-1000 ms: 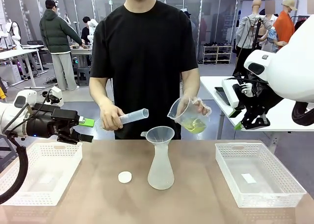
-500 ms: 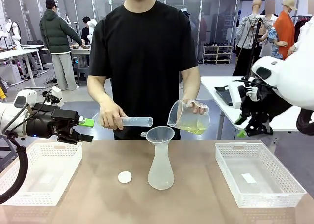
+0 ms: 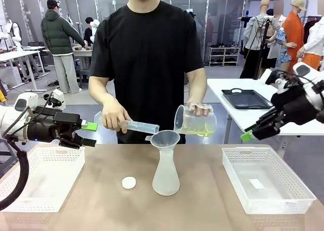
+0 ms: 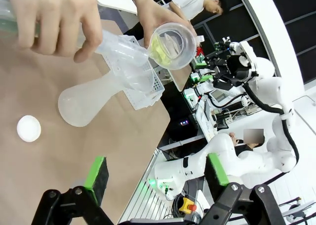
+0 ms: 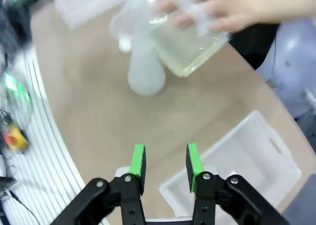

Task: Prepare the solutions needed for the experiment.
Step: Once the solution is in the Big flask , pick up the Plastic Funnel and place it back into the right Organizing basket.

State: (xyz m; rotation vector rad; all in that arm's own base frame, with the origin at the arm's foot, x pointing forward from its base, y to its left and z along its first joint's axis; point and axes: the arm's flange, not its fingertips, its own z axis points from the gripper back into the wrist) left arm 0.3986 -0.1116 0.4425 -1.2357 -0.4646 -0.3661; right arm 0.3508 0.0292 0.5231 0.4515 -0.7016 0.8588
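The solutions [image 3: 200, 131], yellow-green liquid in the person's beaker [image 3: 194, 118], look light but spill-prone, so I'd grip the flask [image 3: 166, 176] by its neck; left fingers [image 4: 97, 178] spread, right fingers [image 5: 138, 163] half-closed, both empty.

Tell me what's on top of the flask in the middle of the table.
A translucent funnel sits in the neck of the flask, a tipped cylinder over its rim. The funnel's stem is hidden inside.

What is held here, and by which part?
Left gripper and right gripper hold nothing. One hand grips the cylinder near its base, the other the beaker of solution at its rim.
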